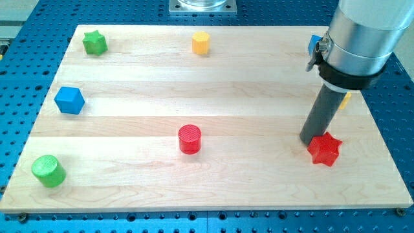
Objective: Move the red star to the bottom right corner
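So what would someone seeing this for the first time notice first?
Probably the big silver arm coming down at the view's upper right, with my tip right against the upper left edge of the red star near the board's lower right. After that, the bright scattered blocks: a red cylinder near the middle and a green cylinder at the lower left.

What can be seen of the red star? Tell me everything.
The red star is a small, chunky star-shaped block in a uniform bright red, plastic by the look of it. It lies flat on the pale wooden board, in the view's lower right, short of the corner. My tip stands at its upper-left edge, apparently touching it. A yellow block is near it, partly hidden behind my gripper.
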Robot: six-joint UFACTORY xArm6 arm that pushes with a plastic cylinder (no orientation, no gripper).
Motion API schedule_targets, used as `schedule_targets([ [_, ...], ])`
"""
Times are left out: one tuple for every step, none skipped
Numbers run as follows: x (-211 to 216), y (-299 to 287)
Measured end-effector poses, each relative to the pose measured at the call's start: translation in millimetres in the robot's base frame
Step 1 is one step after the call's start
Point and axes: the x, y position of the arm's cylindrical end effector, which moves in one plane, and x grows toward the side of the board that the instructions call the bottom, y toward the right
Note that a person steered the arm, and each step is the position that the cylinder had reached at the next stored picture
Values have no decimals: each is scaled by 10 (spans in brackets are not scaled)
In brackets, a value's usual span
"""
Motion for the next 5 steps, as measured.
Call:
schedule_targets([
  [-41,-257],
  [100,-180],
  [138,155],
  [153,328],
  [162,340],
])
